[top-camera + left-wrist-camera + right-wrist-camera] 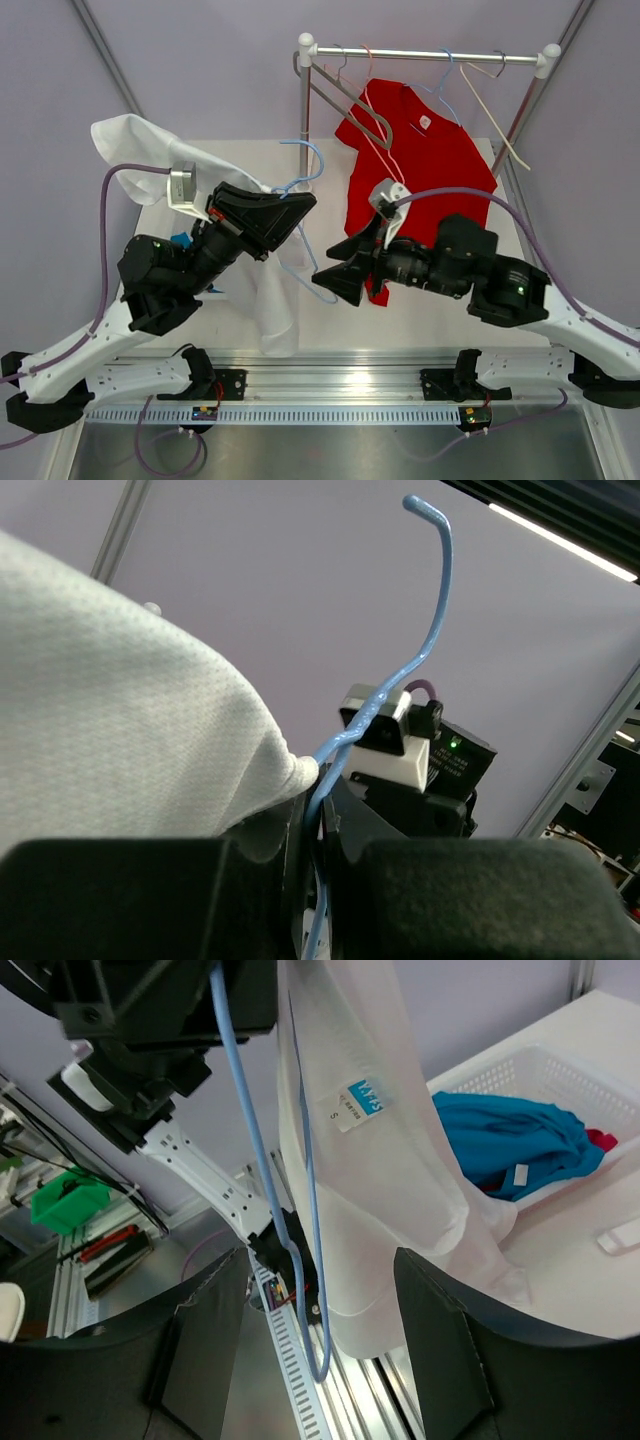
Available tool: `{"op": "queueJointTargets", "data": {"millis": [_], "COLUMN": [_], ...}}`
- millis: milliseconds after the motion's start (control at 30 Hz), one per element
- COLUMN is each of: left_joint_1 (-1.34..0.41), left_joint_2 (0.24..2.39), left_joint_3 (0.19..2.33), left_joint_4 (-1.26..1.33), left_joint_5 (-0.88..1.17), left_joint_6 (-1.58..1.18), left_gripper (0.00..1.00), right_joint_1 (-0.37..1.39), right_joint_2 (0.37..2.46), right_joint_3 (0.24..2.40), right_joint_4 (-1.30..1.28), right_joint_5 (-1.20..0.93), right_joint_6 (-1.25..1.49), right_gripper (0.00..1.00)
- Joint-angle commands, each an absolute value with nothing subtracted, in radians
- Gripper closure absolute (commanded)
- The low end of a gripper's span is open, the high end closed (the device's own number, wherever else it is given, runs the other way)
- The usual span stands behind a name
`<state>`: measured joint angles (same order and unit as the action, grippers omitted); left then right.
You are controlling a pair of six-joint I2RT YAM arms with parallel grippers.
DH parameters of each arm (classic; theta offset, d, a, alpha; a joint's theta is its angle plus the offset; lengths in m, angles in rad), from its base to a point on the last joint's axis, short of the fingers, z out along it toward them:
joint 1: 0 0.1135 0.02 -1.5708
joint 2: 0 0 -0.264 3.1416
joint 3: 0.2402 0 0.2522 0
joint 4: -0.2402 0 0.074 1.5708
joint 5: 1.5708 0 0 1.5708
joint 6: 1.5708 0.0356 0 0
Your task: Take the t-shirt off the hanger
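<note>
Top external view: the left gripper (297, 204) pinches a thin blue wire hanger (320, 165) holding a white cloth t-shirt (130, 137). The right gripper (323, 284) is spread apart.

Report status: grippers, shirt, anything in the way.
Left gripper shut on blue hanger. Right gripper open, jaws either side of hanger's bottom and white shirt. Shirt not yet off. Red shirt hangs close behind right arm.

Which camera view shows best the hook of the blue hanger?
Left wrist: the hook of the blue hanger rises large and unobstructed. The top view shows it small; the right wrist view shows only the lower wires.
</note>
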<state>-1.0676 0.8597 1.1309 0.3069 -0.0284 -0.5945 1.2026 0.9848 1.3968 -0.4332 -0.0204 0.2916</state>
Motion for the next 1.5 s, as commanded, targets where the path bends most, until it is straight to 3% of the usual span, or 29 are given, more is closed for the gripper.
{"op": "queueJointTargets", "data": {"millis": [0, 100, 233, 267, 333, 433, 467, 600, 900, 1133, 1367, 1467], "left_joint_1": [-1.065, -1.065, -1.065, -1.065, -1.065, -1.065, -1.065, -1.065, -1.065, -1.063, -1.065, -1.063], "left_joint_2": [0.865, 0.877, 0.877, 0.874, 0.873, 0.865, 0.864, 0.847, 0.789, 0.652, 0.819, 0.896], "left_joint_3": [1.134, 1.137, 1.134, 1.131, 1.135, 1.161, 1.175, 1.245, 1.405, 1.189, 1.245, 1.298], "left_joint_4": [0.39, 0.394, 0.394, 0.388, 0.374, 0.312, 0.245, 0.117, -0.194, -0.371, -0.367, -0.315], "left_joint_5": [-0.006, -0.006, -0.006, -0.006, -0.006, -0.006, -0.006, -0.006, 0.013, -0.421, -0.583, -0.551], "left_joint_6": [-0.61, -0.62, -0.627, -0.629, -0.627, -0.611, -0.589, -0.546, -0.387, -0.23, -0.086, -0.025], "left_gripper": [1.0, 1.0, 1.0, 1.0, 1.0, 0.78, 0.55, 0.02, 0.01, 0.01, 0.01, 0.01], "right_joint_1": [1.227, 1.236, 1.247, 1.249, 1.252, 1.252, 1.252, 1.252, 1.25, 1.252, 1.252, 1.252], "right_joint_2": [1.028, 1.054, 1.065, 1.052, 1.036, 0.999, 0.983, 0.951, 0.891, 0.827, 0.818, 0.813], "right_joint_3": [1.439, 1.434, 1.427, 1.422, 1.391, 1.37, 1.367, 1.338, 1.29, 1.312, 1.333, 1.324], "right_joint_4": [-0.411, -0.394, -0.385, -0.371, -0.351, -0.339, -0.345, -0.339, -0.276, -0.311, -0.336, -0.341], "right_joint_5": [-0.023, -0.011, 0.051, 0.081, 0.101, 0.153, 0.173, 0.225, 0.29, 0.219, 0.134, 0.115], "right_joint_6": [0.245, 0.241, 0.241, 0.245, 0.253, 0.27, 0.273, 0.273, 0.242, 0.258, 0.279, 0.287], "right_gripper": [0.3, 0.33, 0.67, 0.87, 1.0, 1.0, 1.0, 1.0, 1.0, 1.0, 1.0, 1.0]}}
